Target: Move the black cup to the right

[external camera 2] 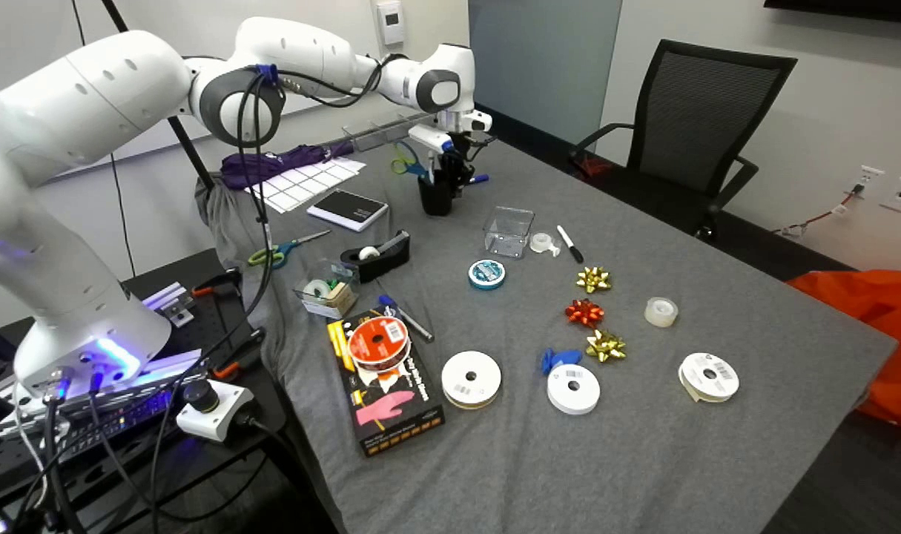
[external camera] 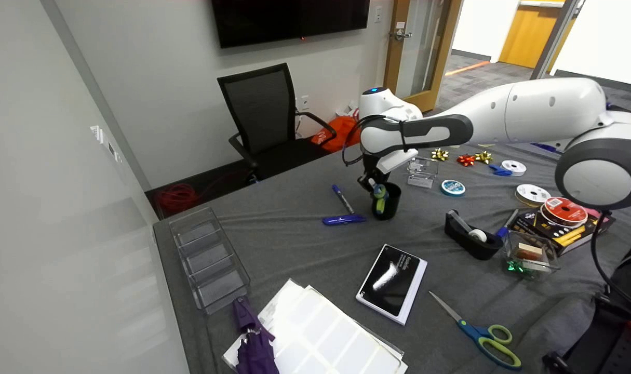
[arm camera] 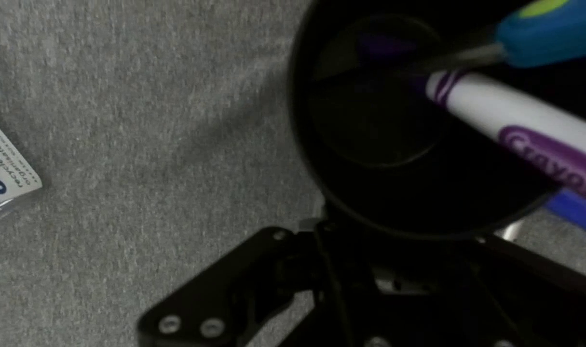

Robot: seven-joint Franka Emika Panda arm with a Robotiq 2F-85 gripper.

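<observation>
Gripper [arm camera: 391, 246] hides partly behind the black cup [arm camera: 403, 193]; whether jaws clamp, I cannot tell.

Bench [external camera 2: 643, 460]: cloth-covered, matt, fine woven grain, slight wrinkles. Cup [arm camera: 418, 202]: smooth, plastic-looking, dull inside. Marker [arm camera: 510, 115]: smooth plastic barrel. Notebook [external camera: 391, 283]: glossy cover, bright glare patch; paper page block. Loose scissors [external camera: 471, 328]: metal blades, plastic grips. Divided tray [external camera: 211, 262]: clear, shiny plastic. Sheets [external camera: 323, 335]: smooth paper. Umbrella [external camera: 255, 353]: creased cloth. Bows [external camera 2: 593, 279]: shiny, foil-like. Chair [external camera: 260, 109]: mesh back.
</observation>
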